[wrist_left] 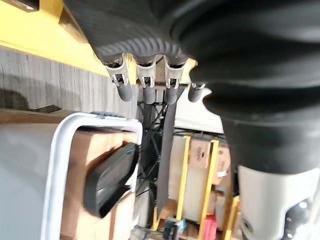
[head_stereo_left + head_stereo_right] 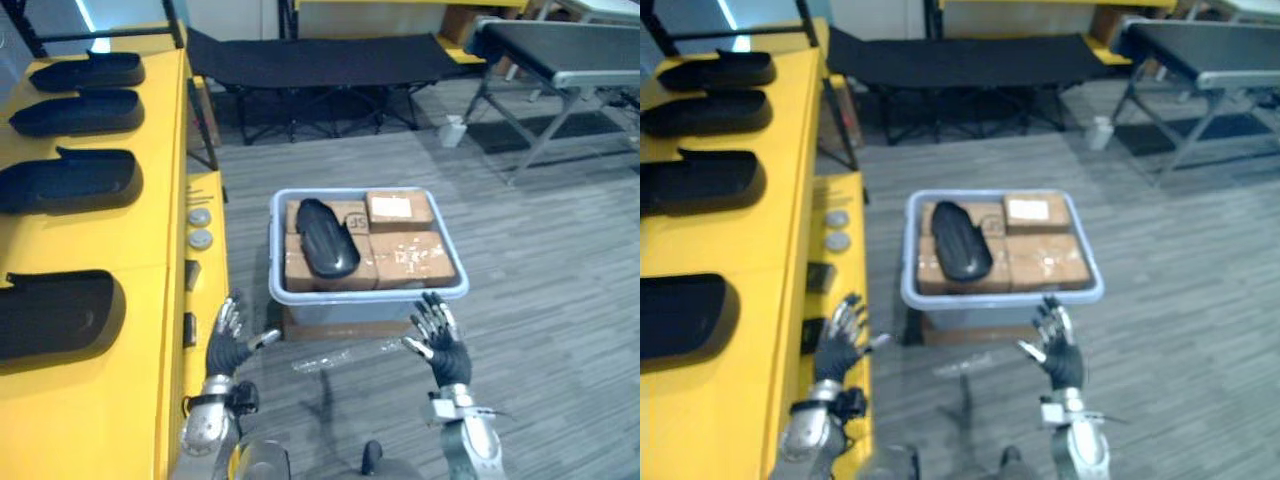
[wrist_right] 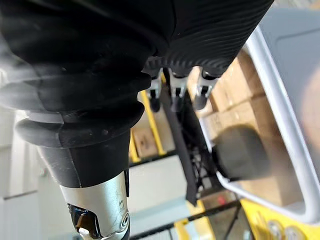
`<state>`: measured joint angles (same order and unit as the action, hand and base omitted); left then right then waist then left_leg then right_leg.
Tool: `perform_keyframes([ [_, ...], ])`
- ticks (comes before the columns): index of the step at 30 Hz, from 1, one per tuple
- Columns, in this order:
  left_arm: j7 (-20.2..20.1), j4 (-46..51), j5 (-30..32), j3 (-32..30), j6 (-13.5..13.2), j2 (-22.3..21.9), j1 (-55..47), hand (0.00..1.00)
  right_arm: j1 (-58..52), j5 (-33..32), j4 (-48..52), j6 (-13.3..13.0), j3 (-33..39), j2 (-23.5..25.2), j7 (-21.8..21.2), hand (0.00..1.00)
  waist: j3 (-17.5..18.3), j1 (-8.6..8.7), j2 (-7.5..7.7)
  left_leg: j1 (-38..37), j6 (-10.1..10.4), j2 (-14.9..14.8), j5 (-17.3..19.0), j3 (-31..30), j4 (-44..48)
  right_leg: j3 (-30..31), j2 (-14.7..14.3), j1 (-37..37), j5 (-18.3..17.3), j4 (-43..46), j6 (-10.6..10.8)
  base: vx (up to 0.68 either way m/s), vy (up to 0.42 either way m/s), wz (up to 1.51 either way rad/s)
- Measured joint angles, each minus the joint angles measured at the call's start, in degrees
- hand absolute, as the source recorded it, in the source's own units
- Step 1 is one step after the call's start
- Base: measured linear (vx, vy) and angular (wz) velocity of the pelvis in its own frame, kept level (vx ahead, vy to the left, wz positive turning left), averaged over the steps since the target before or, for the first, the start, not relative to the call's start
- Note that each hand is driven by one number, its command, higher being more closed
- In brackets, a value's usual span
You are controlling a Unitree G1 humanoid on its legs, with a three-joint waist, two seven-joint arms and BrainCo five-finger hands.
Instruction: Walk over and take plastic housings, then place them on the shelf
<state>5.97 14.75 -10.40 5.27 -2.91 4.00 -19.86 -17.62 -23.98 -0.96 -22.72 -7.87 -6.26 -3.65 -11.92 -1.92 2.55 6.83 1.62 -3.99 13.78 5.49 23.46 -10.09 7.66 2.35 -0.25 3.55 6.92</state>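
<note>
Grey plank floor [image 2: 560,300] stretches ahead, with a black folding cot [image 2: 320,60] at the far wall and a grey-framed table [image 2: 570,50] to the right, its far end cut off by the picture's edge. Along the robot's left runs the yellow shelf [image 2: 150,240], carrying a row of black plastic housings [image 2: 70,182]. The nearest housing [image 2: 55,315] is cut off at the side, so its full shape cannot be made out. Straight ahead on the floor stands a grey bin [image 2: 370,292] packed with cardboard boxes [image 2: 410,258], which hide whatever lies under them. One more black bin housing [image 2: 325,238] lies on top of the boxes on the left side, tilted across two of them. A brown base [image 2: 300,325] shows under the bin's front edge, and what it is cannot be told. The left hand [image 2: 232,335] hangs just beside the shelf edge and the right hand [image 2: 440,345] hangs just short of the bin's near rim. Both have their fingers spread and straight, touching nothing.
</note>
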Motion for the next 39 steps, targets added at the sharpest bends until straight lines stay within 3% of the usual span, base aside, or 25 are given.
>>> perform_keyframes([
  [14, -5.03, -3.3, 0.18, 4.57, -1.06, 0.74, -2.27, 0.0, -2.46, -2.56, -0.46, 0.18, 0.32, -0.45, -0.25, 0.0, 0.27, 1.09, -0.48, -1.85, 0.01, 0.05, -0.37, 1.25, -0.67, 1.67, 0.68, -1.87, -2.62, 5.42, -0.74, -0.02, 0.008, -0.04],
  [16, -5.03, -3.55, 0.27, 4.62, -1.06, 1.9, -2.55, 0.0, -2.13, -2.44, -0.77, 0.13, -0.12, -0.44, -0.26, 0.0, 0.13, 1.1, -0.55, -0.69, -0.17, -1.32, 0.68, 1.33, 1.82, 2.19, 0.7, -3.06, -2.55, 6.62, -0.61, -0.11, 0.089, -0.21],
  [17, -4.97, -3.56, 0.22, 4.19, -1.1, 2.26, -2.42, 0.0, -0.64, -2.46, -2.65, -0.09, -0.18, -0.46, -0.78, 0.0, -1.04, 0.78, -1.8, -0.4, -0.47, -3.71, 2.57, 1.39, 3.79, 2.41, -0.62, -4.42, -3.08, 10.55, -1.47, -0.13, 0.113, -0.3],
  [19, -4.63, -4.53, 0.17, 2.86, -1.13, 3.06, -2.53, 0.0, 0.66, -2.5, -4.41, -0.1, -0.09, -0.52, -1.84, 0.0, -1.86, -0.12, -3.38, -0.51, 0.61, -6.86, 4.22, 1.43, 6.3, 2.35, 0.21, -7.73, -6.2, 16.72, -6.36, -0.13, 0.104, -0.24],
  [20, -4.15, -5.11, 0.01, 1.87, -1.17, 3.87, -2.56, 0.0, 0.68, -2.47, -4.4, -0.76, -0.21, -0.49, -2.92, 0.0, -1.91, -0.55, -3.67, -0.01, 1.79, -8.83, 4.95, 0.89, 7.46, 2.82, 2.04, -10.18, -6.19, 19.35, -6.16, -0.13, 0.036, 0.02],
  [23, -2.79, -6.13, -1.2, 1.59, -1.18, 6.7, -2.11, 0.0, 0.55, -2.2, -3.19, -3.05, -0.39, -0.5, -5.15, 0.0, -2.11, -0.25, -3.18, 2.04, 4.58, -10.58, 4.87, -3.96, 8.13, 5.98, 4.97, -12.38, -5.34, 21.07, -4.7, -0.05, -0.234, 0.47],
  [25, -2.18, -7.03, -4.74, 1.63, -1.19, 6.78, -1.89, 0.0, -0.01, -1.83, -1.58, -3.54, -0.39, -0.49, -5.0, 0.0, -1.86, 0.03, -2.66, 3.16, 7.05, -10.69, 3.72, -7.84, 6.7, 7.01, 5.44, -11.37, -5.72, 22.19, -0.99, -0.01, -0.36, 0.85],
  [27, -0.86, -7.08, -10.22, 2.05, -0.13, 6.55, -2.11, 0.0, 0.46, 0.56, -1.04, -3.0, -0.01, -0.6, -3.44, 0.0, -0.89, 0.22, -0.18, 3.45, 9.35, -9.11, -0.42, -11.68, 1.69, 3.11, 5.75, -8.48, -8.01, 21.36, 2.27, 0.0, -0.571, 1.0],
  [28, -0.15, -7.6, -10.87, 2.17, 0.14, 6.1, -2.27, 0.0, 0.42, 0.55, -1.13, -2.6, 0.16, -1.11, -3.1, 0.0, -0.64, 0.37, 0.29, 3.64, 10.1, -8.97, -1.47, -11.97, 0.78, 1.06, 6.33, -7.76, -11.34, 20.53, 4.8, 0.02, -0.677, 0.82],
  [29, 0.58, -9.66, -12.33, 2.11, 0.87, 3.12, -1.84, 0.0, 2.24, 0.54, -2.07, -1.45, 0.92, -3.21, -2.54, 0.0, -1.16, 0.46, -2.75, 4.51, 9.0, -11.0, -3.34, -13.76, -0.15, -1.11, 4.38, -8.12, -11.55, 21.9, 3.34, 0.02, -0.494, 0.6],
  [30, 0.55, -10.4, -14.16, 2.81, 1.63, 0.07, -2.56, 0.0, 2.52, 0.46, -2.14, -0.7, 2.37, -4.87, -2.19, 0.0, -1.42, 0.97, -4.3, 5.11, 5.94, -11.44, -8.23, -13.66, -3.67, -3.1, 3.76, -8.64, -12.4, 21.69, 1.64, 0.01, -0.539, 0.75],
  [31, -0.36, -10.58, -14.22, 3.8, 1.86, -2.23, -3.43, 0.0, 2.22, 0.43, -1.98, -0.64, 4.06, -5.95, -2.17, 0.0, -1.42, 1.56, -5.73, 4.6, 5.34, -11.46, -12.85, -12.17, -7.51, -4.52, 3.47, -8.3, -12.39, 20.96, 0.43, 0.0, -0.419, 0.56],
  [34, -4.21, -10.54, -14.22, 4.72, 1.38, -3.94, -6.19, 0.0, 1.46, -0.01, -1.97, -0.53, 6.84, -7.66, -1.77, 0.0, -1.59, 1.27, -6.97, -0.22, 7.13, -8.48, -13.81, -9.22, -11.4, -4.38, 3.02, -6.18, -11.34, 17.24, -1.55, 0.03, -0.29, -0.02],
  [36, -6.18, -10.25, -14.26, 4.39, -0.41, -3.9, -6.35, 0.0, -1.2, -0.65, -1.49, -1.26, 8.85, -7.6, -1.65, 0.0, -1.41, 1.61, -7.24, -0.71, 5.07, -6.14, -12.49, -5.73, -10.7, -5.52, 2.27, -5.08, -9.93, 13.77, -2.73, 0.02, -0.18, 0.08],
  [39, -9.23, -10.2, -14.32, 4.5, -0.64, -2.94, -6.03, 0.0, -3.16, -1.01, -1.5, -1.7, 8.64, -6.83, -0.79, 0.0, -1.51, 1.79, -7.38, -1.03, 4.7, -6.19, -11.09, -4.78, -11.94, -6.79, 0.93, -4.2, -8.88, 11.46, -2.89, 0.01, -0.051, 0.16],
])
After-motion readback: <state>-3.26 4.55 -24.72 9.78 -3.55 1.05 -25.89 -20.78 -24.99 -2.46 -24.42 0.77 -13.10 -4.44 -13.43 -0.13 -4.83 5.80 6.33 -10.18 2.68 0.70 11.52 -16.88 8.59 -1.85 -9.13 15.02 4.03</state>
